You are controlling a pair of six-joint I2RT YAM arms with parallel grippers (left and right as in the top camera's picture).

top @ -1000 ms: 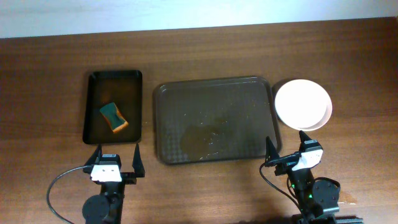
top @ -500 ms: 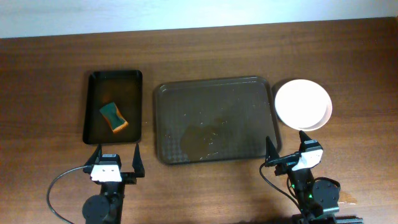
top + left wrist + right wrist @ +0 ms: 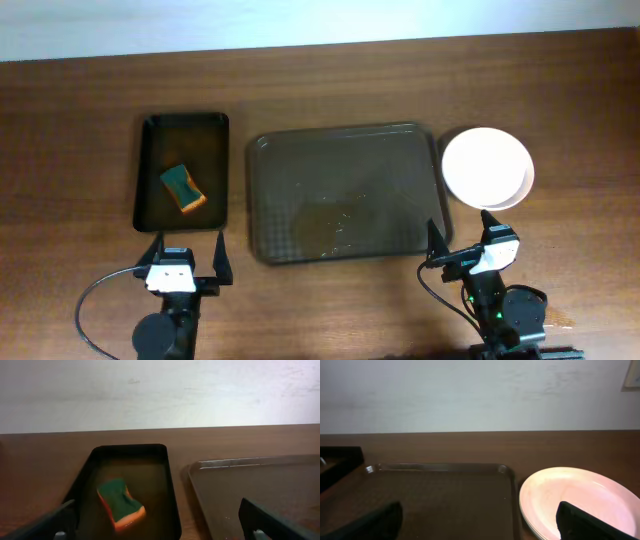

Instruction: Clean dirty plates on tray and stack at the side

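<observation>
A: Where do we stand? We see no plate on the big tray. The white plates sit stacked on the bench just right of the tray's far right corner, so we judge the task all but done.

B: Agreed. Both sets of jaws hover above the near edge of the bench, the left jaws spread apart and empty, the right jaws likewise apart and holding nothing. The sponge lies in the small black tray on the left.

A: What could go wrong from here?

B: The stack lies straight ahead of the right jaws. If we drove that arm forward after lowering it, we could clip the plates and shove them against the tray rim or slide the top one off. The stack is also so close to that rim that we cannot tell whether they touch, so nudging the tray might shift the plates.

A: What do the views give us separately?

B: From overhead we see pale wet streaks on the tray floor, which the wrist views barely show. The right wrist view shows layered rims on the plates, so there is more than one. The left wrist view shows the sponge lying tilted in what looks like shallow liquid.
</observation>
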